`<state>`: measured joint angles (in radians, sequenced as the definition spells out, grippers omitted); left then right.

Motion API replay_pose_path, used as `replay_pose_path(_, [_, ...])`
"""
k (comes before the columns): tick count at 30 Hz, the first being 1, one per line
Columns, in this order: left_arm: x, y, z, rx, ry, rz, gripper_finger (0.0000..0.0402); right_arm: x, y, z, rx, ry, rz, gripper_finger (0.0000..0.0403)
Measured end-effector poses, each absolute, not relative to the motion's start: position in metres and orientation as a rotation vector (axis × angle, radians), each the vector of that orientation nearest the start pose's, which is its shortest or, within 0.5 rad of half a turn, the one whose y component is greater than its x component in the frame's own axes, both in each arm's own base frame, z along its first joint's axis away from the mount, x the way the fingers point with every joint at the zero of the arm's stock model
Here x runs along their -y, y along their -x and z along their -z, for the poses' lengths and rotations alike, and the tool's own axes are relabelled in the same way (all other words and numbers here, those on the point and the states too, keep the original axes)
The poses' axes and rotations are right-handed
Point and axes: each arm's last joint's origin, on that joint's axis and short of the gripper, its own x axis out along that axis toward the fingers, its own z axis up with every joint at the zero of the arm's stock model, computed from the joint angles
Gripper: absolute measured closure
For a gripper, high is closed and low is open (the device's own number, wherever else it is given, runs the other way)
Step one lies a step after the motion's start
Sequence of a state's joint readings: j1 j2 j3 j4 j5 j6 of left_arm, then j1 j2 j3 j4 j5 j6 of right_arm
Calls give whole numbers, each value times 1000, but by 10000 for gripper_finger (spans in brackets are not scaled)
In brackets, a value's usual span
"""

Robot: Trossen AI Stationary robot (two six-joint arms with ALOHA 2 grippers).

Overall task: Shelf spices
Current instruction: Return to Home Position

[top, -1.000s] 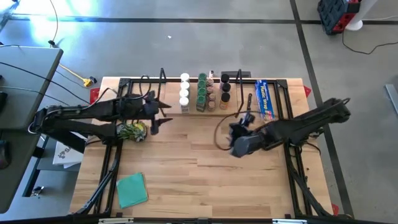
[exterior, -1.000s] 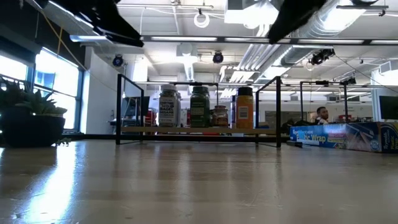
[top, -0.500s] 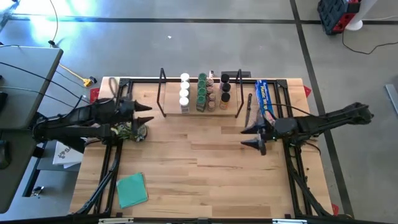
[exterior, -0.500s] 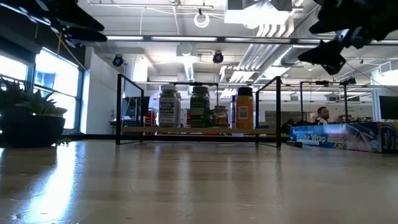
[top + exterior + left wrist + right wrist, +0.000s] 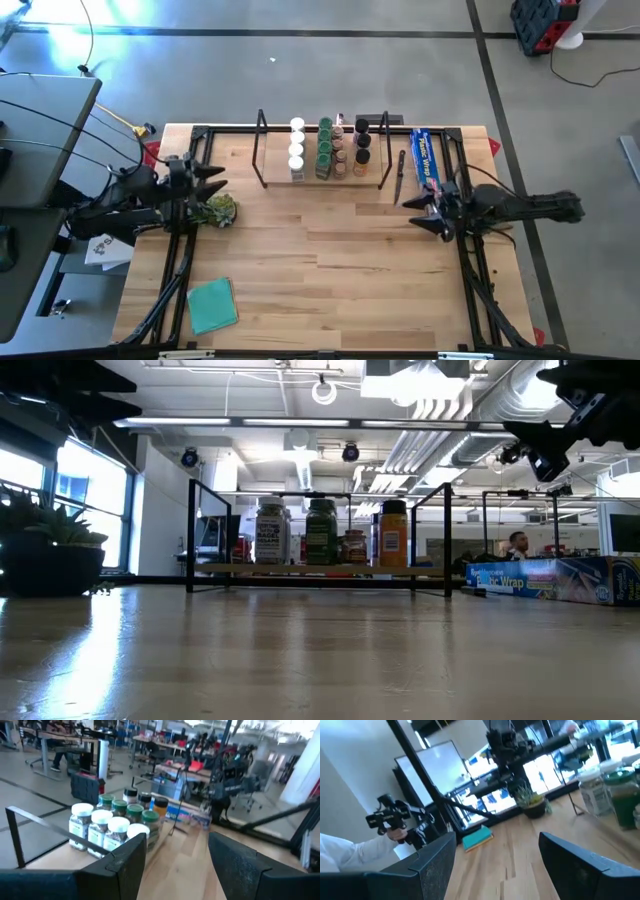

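Observation:
The spices (image 5: 326, 150) stand in several short rows on the shelf (image 5: 275, 172) at the table's far middle, with white, green, brown and black lids. In the low view the spices (image 5: 322, 532) rest upright on the shelf's board (image 5: 230, 569). My left gripper (image 5: 218, 180) hovers open near the left edge, pointing level toward the right, and the spices (image 5: 107, 826) lie ahead of its fingers. My right gripper (image 5: 418, 208) hovers open near the right edge, pointing level toward the left. Neither holds anything.
A long blue wrap box (image 5: 427, 160) lies right of the shelf, close to my right gripper. A small potted plant (image 5: 218, 209) stands just near of my left gripper. A flat teal square (image 5: 212, 303) lies at the near left. Black frame rails (image 5: 478, 280) run along both sides.
My left gripper has drawn back toward the table's left edge, away from the shelf. My right gripper has pulled back toward the right edge and tipped from pointing down to pointing level. The spices and shelf have stayed put.

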<state>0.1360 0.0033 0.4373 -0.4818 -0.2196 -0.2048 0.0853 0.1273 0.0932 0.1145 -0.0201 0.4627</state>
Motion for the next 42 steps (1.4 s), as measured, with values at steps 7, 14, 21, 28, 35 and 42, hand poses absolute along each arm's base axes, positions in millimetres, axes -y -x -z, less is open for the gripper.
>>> replay_pose_path(7, [-14,-58,-249,12,274,-344,193,-8,-95,-182,142,-409,-125,123])
replay_pose_path(14, [-17,-82,-218,121,230,-319,193,-8,-95,-183,160,-357,-123,123])
replay_pose_path(21, [-19,-92,-185,72,163,-335,193,-9,-96,-180,126,-391,-123,123])
replay_pose_path(28, [-18,-98,-169,45,148,-303,193,-7,-97,-173,66,-424,-57,123])
replay_pose_path(35, [-16,-100,-165,-17,85,-267,193,-7,-97,-168,16,-420,-39,123])
replay_pose_path(42, [-16,-101,-163,-41,41,-255,193,-7,-98,-168,13,-420,-39,123])
